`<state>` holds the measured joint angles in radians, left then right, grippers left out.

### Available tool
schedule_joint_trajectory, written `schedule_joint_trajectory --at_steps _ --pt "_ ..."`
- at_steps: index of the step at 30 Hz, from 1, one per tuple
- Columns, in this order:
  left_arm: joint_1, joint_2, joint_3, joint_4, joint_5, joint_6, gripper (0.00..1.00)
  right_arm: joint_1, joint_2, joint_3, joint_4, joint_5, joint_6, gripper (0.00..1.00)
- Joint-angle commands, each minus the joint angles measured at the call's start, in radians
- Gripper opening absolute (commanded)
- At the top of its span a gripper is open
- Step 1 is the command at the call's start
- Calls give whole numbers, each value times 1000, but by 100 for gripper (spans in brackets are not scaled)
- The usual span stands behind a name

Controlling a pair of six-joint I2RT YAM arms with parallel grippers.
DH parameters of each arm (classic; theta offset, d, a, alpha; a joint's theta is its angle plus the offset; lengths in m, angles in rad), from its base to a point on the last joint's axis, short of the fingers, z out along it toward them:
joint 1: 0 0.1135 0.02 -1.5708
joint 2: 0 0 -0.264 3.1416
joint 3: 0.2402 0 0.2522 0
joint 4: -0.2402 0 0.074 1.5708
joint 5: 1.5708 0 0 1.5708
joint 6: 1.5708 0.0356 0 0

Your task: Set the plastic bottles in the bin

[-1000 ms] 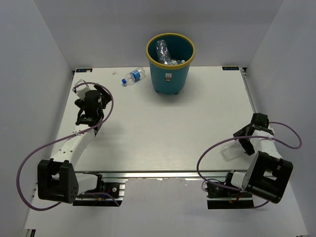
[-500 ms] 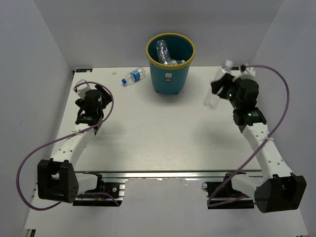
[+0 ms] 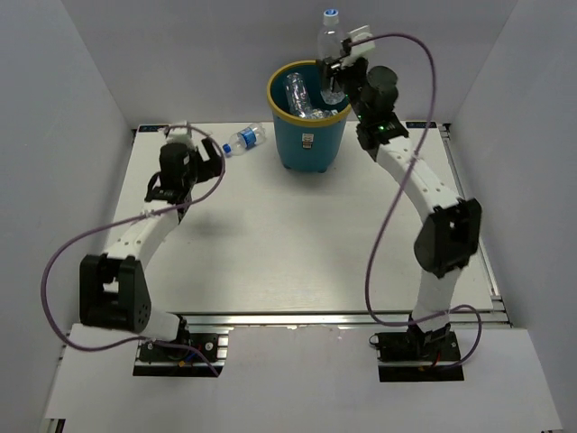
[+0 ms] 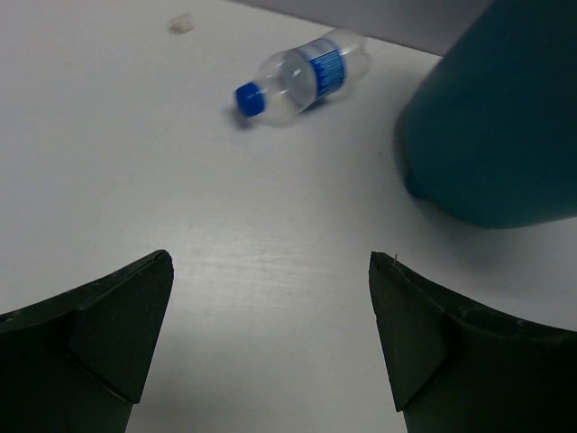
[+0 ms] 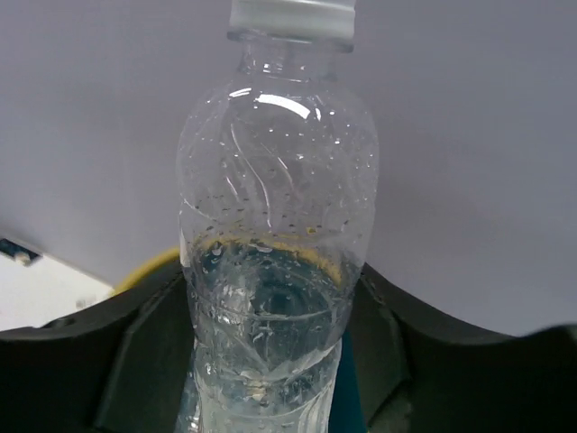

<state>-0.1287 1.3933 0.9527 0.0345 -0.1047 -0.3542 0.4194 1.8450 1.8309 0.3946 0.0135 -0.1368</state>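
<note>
Fingers (image 5: 149, 361) of the right gripper (image 5: 270, 361) are clamped on either side of a clear unlabelled plastic bottle (image 5: 275, 225), pinching its lower half, and it is a firm hold: the bottle stands upright, cap on top, droplets beading inside its wall. From the top view that arm is stretched far out over the white table (image 3: 297, 244). The bottle is raised high above the back right of the round teal plastic bin (image 3: 311, 135) with the yellow rim. On the wrist camera, a curve of that yellow rim shows behind and below the bottle. Down inside the bin, several clear bottles (image 3: 302, 97) lie in a heap. On the bin's near side there's a small white sticker (image 3: 308, 142).

Over to the left now: the left gripper (image 4: 270, 334) hangs low with its two dark fingers spread wide apart, nothing between them but bare tabletop. Ahead of it lies a clear plastic bottle with a blue label and blue cap (image 4: 302, 74). It is on its side on the table, cap pointing away from the bin, near the bin's left flank but not touching it. A tiny white scrap (image 4: 182, 23) sits further left of it.
</note>
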Motion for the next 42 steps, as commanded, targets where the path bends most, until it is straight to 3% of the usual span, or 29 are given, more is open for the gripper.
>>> schedule_joint_trajectory --at_steps 1,2,3,4,9,12,13,17,19,24,28,34,41,42 --pt "3 122 173 70 289 201 98 -1 106 132 -20 49 -37 68" --pt "3 157 213 44 310 222 98 -1 141 152 -42 66 -21 73" --pt "3 194 304 22 327 257 98 -2 157 172 -62 63 -14 87" --pt "3 234 354 -2 356 279 98 -1 166 197 -89 49 -1 89" --pt "3 490 596 -156 451 476 98 -2 160 360 -292 -3 25 89" --pt "3 662 795 -251 505 526 98 -2 53 288 -284 -43 45 89" --pt "3 709 925 -277 507 531 98 -2 27 271 -287 -43 43 89" --pt "3 962 1275 -444 545 552 98 -5 -108 213 -327 43 54 89" --pt "3 1059 1356 -438 542 558 98 -8 -211 92 -330 46 57 89" --pt "3 1093 1305 -315 568 572 98 -8 -414 -232 -270 92 32 89" --pt "4 1139 1336 -294 530 580 98 -8 -544 -350 -269 77 46 90" --pt "1 1233 1422 -298 497 581 98 -10 -664 -450 -277 72 60 89" --pt "-12 1221 1338 -285 551 575 98 -10 -740 -539 -249 146 60 89" --pt "-14 1210 1333 -286 553 572 95 -10 -747 -548 -244 154 63 89"
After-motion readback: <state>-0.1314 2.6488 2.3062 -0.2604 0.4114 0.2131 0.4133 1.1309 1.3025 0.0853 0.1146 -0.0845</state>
